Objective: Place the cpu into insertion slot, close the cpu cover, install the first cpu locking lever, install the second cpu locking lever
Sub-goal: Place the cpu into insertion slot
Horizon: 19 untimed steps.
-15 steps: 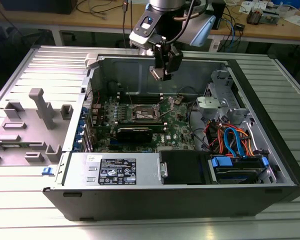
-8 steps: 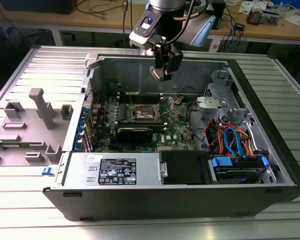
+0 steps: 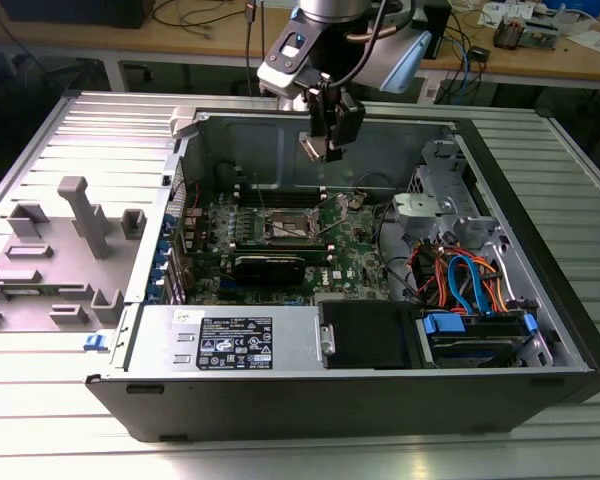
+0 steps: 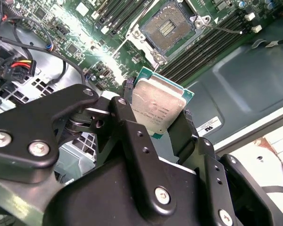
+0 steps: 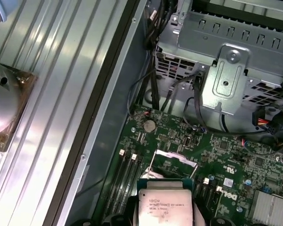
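**Gripper and cpu above the open case.** We see one gripper (image 3: 322,148) in the exterior view's upper centre, above the open computer case (image 3: 260,150). Its two fingers (image 4: 183,126) are clamped on opposite edges of the single cpu (image 4: 158,106). The cpu is square, so we find no longer axis. Its silvery top faces the cameras in both wrist views, and a green rim shows along one edge. Lines of small print cross that top. One insertion slot (image 4: 172,27) lies uncovered on the green board (image 3: 355,250), below the cpu and apart from it. One black label (image 3: 235,340) sits on the grey box (image 3: 290,345) in the exterior view's lower centre.
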Available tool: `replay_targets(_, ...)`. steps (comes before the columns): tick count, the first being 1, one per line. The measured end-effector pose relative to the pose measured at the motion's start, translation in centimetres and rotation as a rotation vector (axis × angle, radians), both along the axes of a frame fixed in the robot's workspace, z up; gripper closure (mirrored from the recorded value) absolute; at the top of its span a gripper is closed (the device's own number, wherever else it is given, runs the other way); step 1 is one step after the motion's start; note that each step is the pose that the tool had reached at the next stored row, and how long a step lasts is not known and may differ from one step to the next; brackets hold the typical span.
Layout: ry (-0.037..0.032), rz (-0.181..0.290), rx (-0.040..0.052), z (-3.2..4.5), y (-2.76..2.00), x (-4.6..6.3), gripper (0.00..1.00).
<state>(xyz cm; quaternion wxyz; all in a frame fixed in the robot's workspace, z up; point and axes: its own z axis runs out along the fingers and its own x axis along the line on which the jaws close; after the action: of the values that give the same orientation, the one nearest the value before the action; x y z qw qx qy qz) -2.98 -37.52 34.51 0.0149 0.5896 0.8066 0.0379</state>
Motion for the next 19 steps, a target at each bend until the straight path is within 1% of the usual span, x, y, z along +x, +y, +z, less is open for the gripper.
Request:
replay_targets(3, 0.0018, -0.049, 0.0, -0.05, 0.0, 0.0, 0.45)
replay_targets(6, 0.003, -0.073, -0.0002, -0.06, 0.0, -0.08, 0.45)
replay_targets(19, 0.0029, -0.08, 0.0, -0.07, 0.0, -0.19, 0.45)
